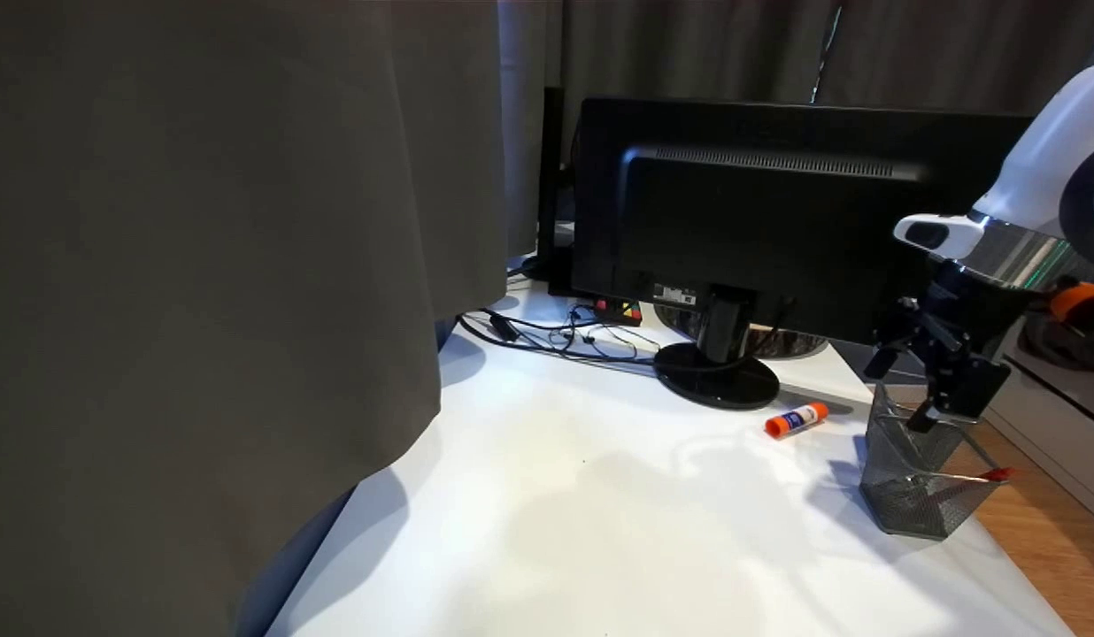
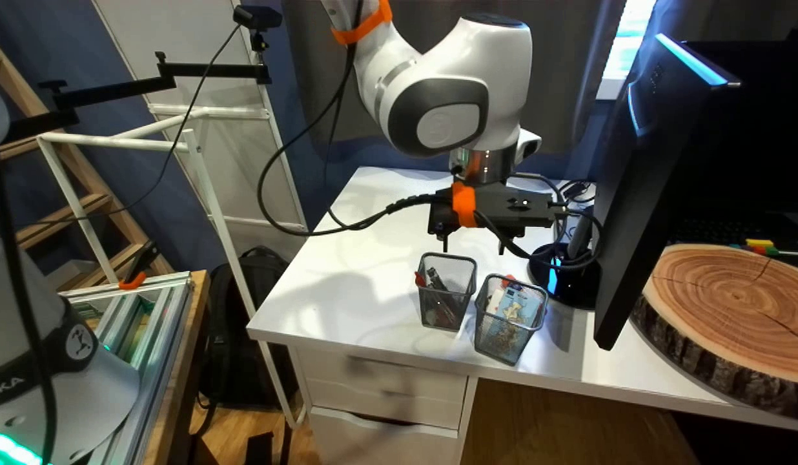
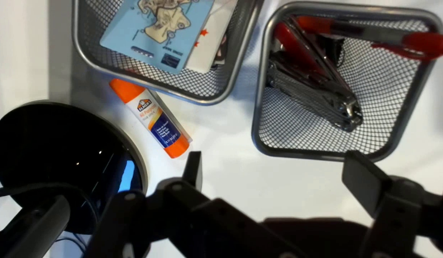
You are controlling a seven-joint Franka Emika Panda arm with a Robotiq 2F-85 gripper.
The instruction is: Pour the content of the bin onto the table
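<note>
- I count one left mesh bin [image 2: 452, 303] and one right mesh bin [image 2: 502, 339] in an exterior view, so two
- Inside the left, one red pen [image 3: 372, 34], one black oblong item [image 3: 314, 100], one partly hidden red tool [image 3: 292, 46]
- Inside the right, one blue card [image 3: 160, 39] and one white card [image 3: 209, 46] at least
- One glue stick [image 3: 151, 118]
- One white table [image 1: 600, 495]
- At least one monitor [image 1: 759, 221]
- One wood slice [image 2: 728, 297]
- My one gripper [image 3: 277, 175], with two fingers [image 3: 193, 172]

My wrist view's edges cut off the red pen [image 3: 372, 34] and the card-filled bin [image 3: 193, 84]. I can't identify the dark item [image 3: 335, 49] partly hidden by the pen.
</note>
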